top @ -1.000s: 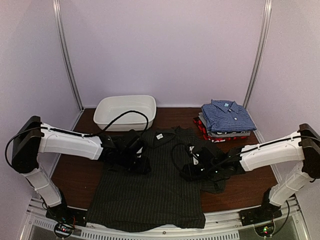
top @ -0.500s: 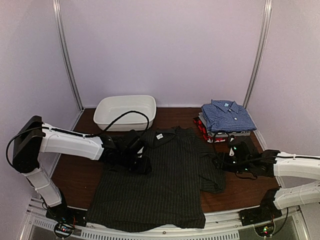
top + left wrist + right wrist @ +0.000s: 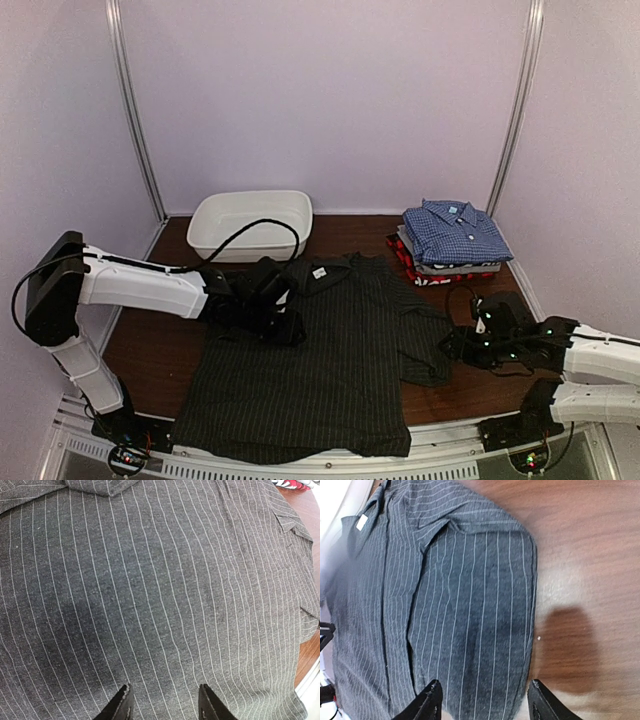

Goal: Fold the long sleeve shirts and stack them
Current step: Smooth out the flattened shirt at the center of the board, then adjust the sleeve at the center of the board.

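Observation:
A black pinstriped long sleeve shirt (image 3: 320, 385) lies spread flat on the table, collar toward the far side, with its right sleeve lying alongside the body (image 3: 480, 605). My left gripper (image 3: 290, 328) rests low over the shirt's left chest; its jaws (image 3: 164, 704) are open with flat cloth (image 3: 160, 590) under them. My right gripper (image 3: 452, 345) hovers at the shirt's right edge. In the right wrist view it (image 3: 485, 700) is open over the sleeve's hem, gripping nothing. At the back right, a blue checked shirt (image 3: 455, 230) tops a stack of folded shirts, above grey (image 3: 452, 268) and red-black (image 3: 404, 256) ones.
A white plastic tub (image 3: 250, 222) stands at the back left, close to the shirt's collar. Bare brown table (image 3: 150, 340) shows left of the shirt and to its right (image 3: 580, 580). The shirt's hem hangs over the near table edge (image 3: 300, 455).
My right gripper has drawn back from the middle of the shirt to its right edge and opened wider. The left gripper and the shirt stay as they were.

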You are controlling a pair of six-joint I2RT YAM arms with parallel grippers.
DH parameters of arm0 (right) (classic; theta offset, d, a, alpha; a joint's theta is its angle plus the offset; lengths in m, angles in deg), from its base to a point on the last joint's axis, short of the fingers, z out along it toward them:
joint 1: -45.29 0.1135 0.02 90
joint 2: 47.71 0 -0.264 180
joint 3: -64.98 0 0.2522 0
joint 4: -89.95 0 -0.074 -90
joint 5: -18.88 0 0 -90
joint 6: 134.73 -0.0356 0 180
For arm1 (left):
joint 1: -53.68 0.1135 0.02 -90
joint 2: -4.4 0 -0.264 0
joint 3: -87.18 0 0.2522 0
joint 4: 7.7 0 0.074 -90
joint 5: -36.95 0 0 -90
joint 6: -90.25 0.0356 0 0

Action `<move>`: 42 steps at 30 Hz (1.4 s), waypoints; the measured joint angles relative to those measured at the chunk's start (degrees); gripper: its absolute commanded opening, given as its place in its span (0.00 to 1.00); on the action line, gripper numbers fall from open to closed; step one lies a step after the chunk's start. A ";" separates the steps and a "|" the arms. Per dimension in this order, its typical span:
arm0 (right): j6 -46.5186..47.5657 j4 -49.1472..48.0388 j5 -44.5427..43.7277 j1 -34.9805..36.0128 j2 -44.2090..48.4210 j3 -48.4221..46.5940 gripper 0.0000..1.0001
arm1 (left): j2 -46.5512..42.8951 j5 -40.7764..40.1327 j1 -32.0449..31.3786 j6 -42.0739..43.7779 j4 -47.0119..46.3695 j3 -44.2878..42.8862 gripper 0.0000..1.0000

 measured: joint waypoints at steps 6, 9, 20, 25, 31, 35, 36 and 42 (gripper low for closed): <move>-0.68 2.25 4.83 0.00 2.25 2.38 0.59 | 0.00 0.42 0.00 0.00 -0.11 -0.11 0.45; -0.94 2.38 6.97 0.00 1.79 3.56 0.55 | 0.00 0.46 0.00 0.00 -0.15 -0.11 0.45; -4.20 -6.47 11.30 0.13 -3.61 5.55 0.19 | 0.15 0.81 0.00 0.00 -0.17 -0.35 0.45; -3.06 -4.72 9.18 0.13 -3.96 2.51 0.00 | 1.11 0.81 0.00 0.02 -0.15 -1.27 0.45; 2.23 4.33 0.20 0.07 -5.14 -10.10 0.00 | 1.40 0.81 0.00 0.00 -0.07 -1.33 0.45; 5.79 9.57 -4.48 -1.14 -6.71 -16.22 0.00 | 1.44 0.81 0.00 -0.02 -0.02 -1.33 0.45; 6.45 10.60 -5.16 -1.29 -7.30 -17.09 0.00 | 1.49 0.81 0.00 -0.02 0.00 -1.33 0.45; 10.75 15.61 -9.46 -1.38 -12.85 -25.97 0.00 | 1.51 0.81 0.00 -0.26 0.07 -1.33 0.45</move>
